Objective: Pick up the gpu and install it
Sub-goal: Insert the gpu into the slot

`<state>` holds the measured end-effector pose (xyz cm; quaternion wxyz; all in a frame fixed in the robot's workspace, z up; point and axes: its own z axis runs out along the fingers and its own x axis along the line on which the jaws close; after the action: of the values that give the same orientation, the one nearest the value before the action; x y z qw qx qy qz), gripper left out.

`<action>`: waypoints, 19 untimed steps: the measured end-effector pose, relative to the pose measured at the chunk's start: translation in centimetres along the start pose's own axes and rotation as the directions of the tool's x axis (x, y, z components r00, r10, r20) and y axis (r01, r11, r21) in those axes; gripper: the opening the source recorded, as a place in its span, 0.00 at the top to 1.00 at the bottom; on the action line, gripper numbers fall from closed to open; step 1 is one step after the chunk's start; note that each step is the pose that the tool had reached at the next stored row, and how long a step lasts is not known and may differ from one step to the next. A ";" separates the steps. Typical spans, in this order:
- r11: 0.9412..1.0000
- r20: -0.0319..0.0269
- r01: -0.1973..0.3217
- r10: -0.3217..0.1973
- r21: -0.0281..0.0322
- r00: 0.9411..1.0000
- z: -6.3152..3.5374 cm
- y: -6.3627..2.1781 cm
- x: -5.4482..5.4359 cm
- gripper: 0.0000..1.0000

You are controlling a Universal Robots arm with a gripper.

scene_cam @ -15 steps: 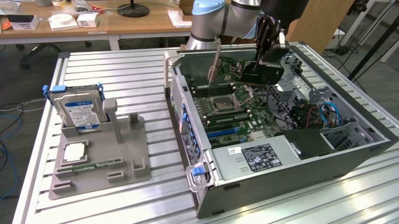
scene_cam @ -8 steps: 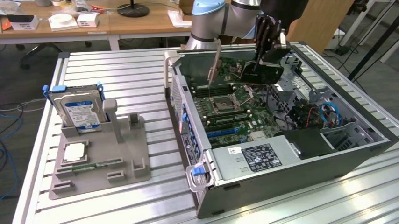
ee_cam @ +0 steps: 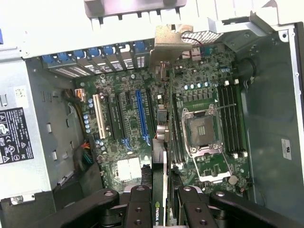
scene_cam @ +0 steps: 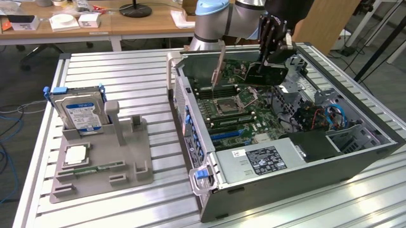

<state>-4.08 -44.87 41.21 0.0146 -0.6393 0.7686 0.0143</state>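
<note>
**A:** How does the arm stand?

**B:** It comes down from the upper middle of the exterior view. The end effector point(scene_cam: 265, 64) hangs over the far end of the open computer case point(scene_cam: 330, 171), above the green motherboard point(scene_cam: 250, 126).

**A:** Released or clenched?

**B:** Clenched on the gpu point(scene_cam: 260, 76). The card is held in the air on edge, clear of the board. Its silver end bracket point(scene_cam: 219, 66) is on the side toward the exterior view's left.

**A:** What does the wrist view add?

**B:** It looks straight down along the card. The end effector point(ee_cam: 164, 190) has black, bolted fingers point(ee_cam: 138, 209) pressed on both faces of the gpu point(ee_cam: 162, 142), which shows as a thin edge. Beneath it lie a long blue slot point(ee_cam: 141, 116), a white slot point(ee_cam: 99, 116) and the square metal CPU socket point(ee_cam: 202, 128). The card's edge runs between the blue slot and the socket. The bracket point(ee_cam: 172, 40) is a dull sheet-metal strip near the case's rear wall.

**A:** And the exterior view?

**B:** It shows a ribbed aluminium bench point(scene_cam: 114, 76). In the left half of the frame a grey moulded holder point(scene_cam: 136, 161) rests on it. A blue-labelled hard drive point(scene_cam: 79, 111) stands upright in the holder, and a narrow green memory stick point(scene_cam: 95, 168) lies flat.
</note>
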 end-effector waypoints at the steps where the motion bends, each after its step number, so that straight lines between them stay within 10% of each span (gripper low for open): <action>1: 1.000 0.000 0.005 -0.005 0.000 1.000 0.00 0.00 0.0 0.74; 19: 0.996 0.000 0.088 -0.088 -0.004 0.996 0.00 0.00 0.0 0.74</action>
<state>-4.08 -44.87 41.21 0.0139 -0.6726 0.7397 0.0150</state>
